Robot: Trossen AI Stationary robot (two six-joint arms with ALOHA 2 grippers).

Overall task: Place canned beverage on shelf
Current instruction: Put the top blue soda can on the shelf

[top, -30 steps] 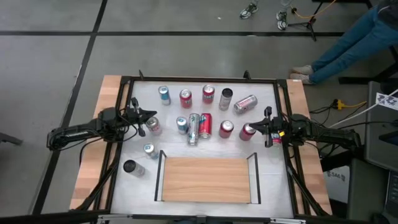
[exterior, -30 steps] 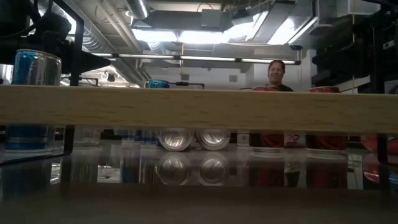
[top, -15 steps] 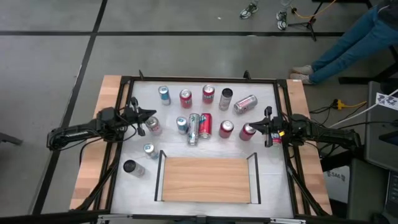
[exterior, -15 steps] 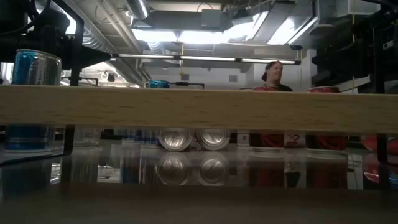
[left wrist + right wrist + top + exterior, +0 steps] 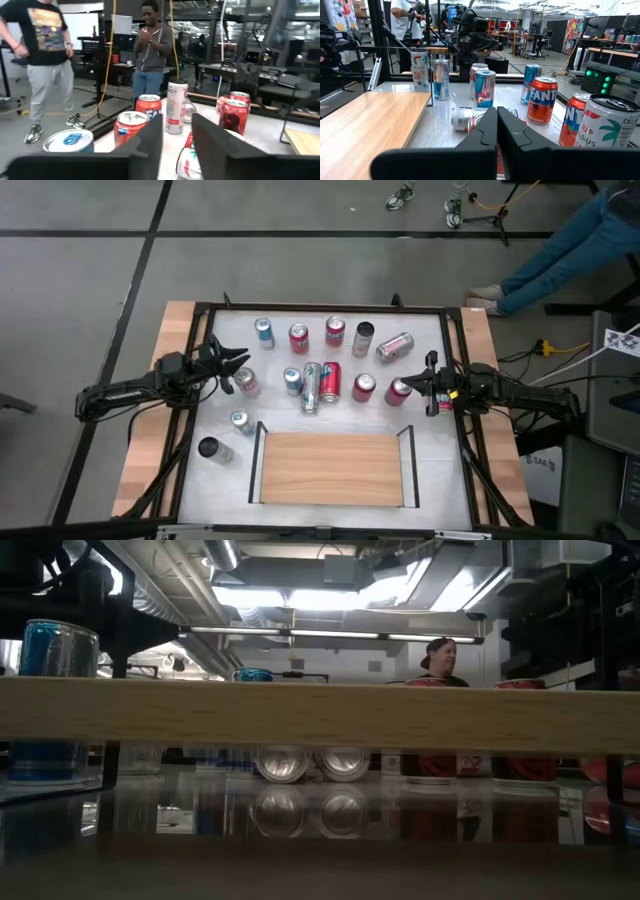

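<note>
My left gripper (image 5: 238,364) hovers with its fingers spread and empty; just ahead of the jaws stands a silver-topped pink can (image 5: 247,382), so I judge I am on the approach, nothing picked yet. Next I must lower the jaws around that can and close. The flat light-wood shelf with black end rails (image 5: 331,468) lies bare, well off to the side of both jaws. My right gripper (image 5: 428,384) waits, fingers nearly together and holding nothing, a red can (image 5: 399,391) just beside its tips.
</note>
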